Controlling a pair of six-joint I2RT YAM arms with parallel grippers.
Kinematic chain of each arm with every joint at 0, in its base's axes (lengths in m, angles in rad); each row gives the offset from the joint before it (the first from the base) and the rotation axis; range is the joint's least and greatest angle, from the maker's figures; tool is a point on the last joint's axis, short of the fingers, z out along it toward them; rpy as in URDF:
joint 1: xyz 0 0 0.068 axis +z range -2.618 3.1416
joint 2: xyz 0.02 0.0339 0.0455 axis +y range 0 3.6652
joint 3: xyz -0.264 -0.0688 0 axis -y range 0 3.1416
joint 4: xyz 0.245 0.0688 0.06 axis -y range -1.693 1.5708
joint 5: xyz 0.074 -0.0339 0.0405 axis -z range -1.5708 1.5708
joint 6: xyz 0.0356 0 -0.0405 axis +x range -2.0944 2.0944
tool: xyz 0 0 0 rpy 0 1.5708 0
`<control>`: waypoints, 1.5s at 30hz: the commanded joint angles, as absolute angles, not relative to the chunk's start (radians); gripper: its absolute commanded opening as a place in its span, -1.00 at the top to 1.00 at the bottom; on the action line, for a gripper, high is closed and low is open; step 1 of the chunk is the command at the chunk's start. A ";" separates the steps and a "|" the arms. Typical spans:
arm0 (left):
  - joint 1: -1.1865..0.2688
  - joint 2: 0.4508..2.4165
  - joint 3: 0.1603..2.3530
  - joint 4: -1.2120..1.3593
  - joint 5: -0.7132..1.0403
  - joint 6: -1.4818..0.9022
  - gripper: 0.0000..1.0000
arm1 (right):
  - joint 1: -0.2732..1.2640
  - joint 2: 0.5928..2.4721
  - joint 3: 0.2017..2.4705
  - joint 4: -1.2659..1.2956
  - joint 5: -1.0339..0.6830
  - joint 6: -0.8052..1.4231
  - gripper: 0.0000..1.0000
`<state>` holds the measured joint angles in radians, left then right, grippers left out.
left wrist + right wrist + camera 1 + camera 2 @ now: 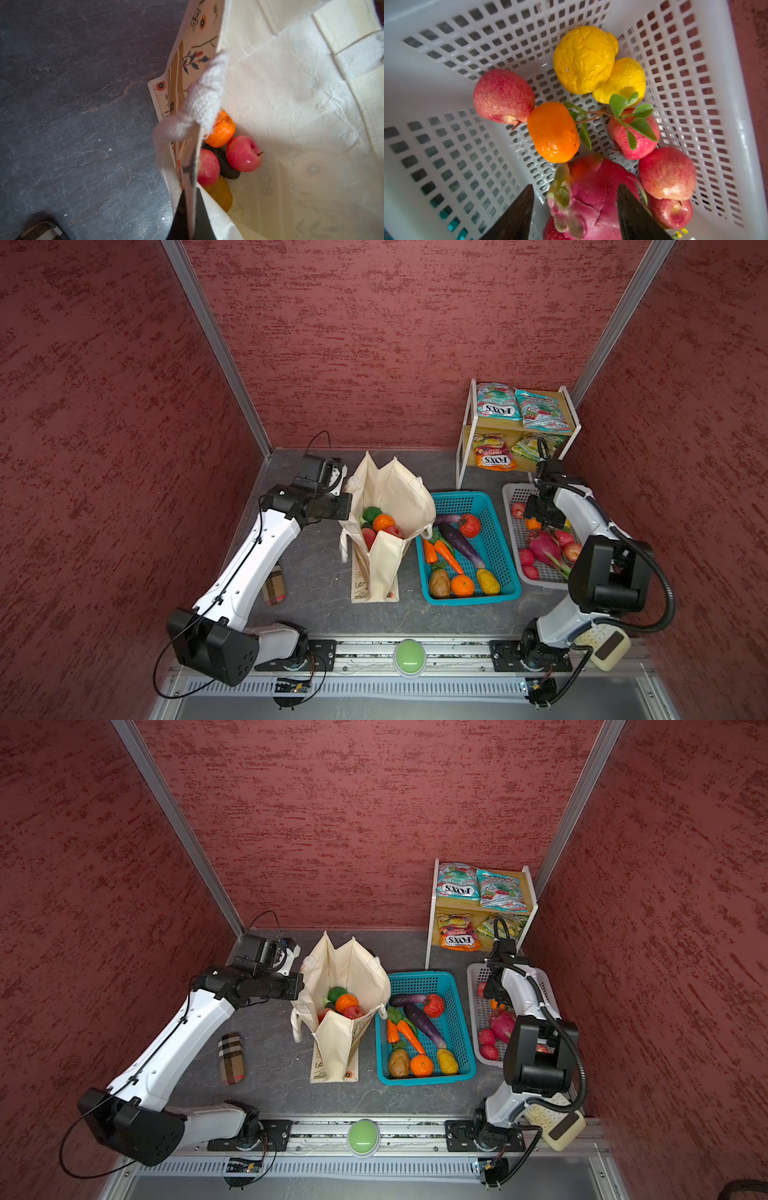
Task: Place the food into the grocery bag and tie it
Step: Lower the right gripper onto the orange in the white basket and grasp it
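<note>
Left jaws pinch the grocery bag (399, 493), right jaws gape over a white basket (436, 87); grey tabletop (316, 568), red walls (415, 344).

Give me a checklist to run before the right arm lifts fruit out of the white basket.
1. Grocery bag upright, mouth open: ok.
2. Left jaws shut on the bag's wall: ok.
3. Right jaws open, above the fruit in the white basket: ok.
4. Both jaws touching the dragon fruit: not ok, gap on both sides.
5. Room in the bag above the red apples: ok.
</note>
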<state>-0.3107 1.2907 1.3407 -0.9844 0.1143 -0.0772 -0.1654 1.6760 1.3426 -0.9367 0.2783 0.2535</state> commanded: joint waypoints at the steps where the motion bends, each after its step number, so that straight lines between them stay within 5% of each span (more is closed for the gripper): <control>1: -0.322 1.300 1.325 -0.993 0.135 -0.071 1.00 | -0.167 1.706 1.383 -0.900 0.314 0.188 -0.22; 27: -0.318 1.312 1.325 -0.983 0.136 -0.069 1.00 | -0.161 1.878 1.404 -0.865 0.263 0.182 -0.01; 34: -0.318 1.307 1.319 -0.980 0.138 -0.070 1.00 | -0.161 1.875 1.392 -0.869 0.264 0.188 -0.32; 45: -0.318 1.304 1.318 -0.979 0.140 -0.070 1.00 | -0.161 1.867 1.374 -0.869 0.253 0.203 0.05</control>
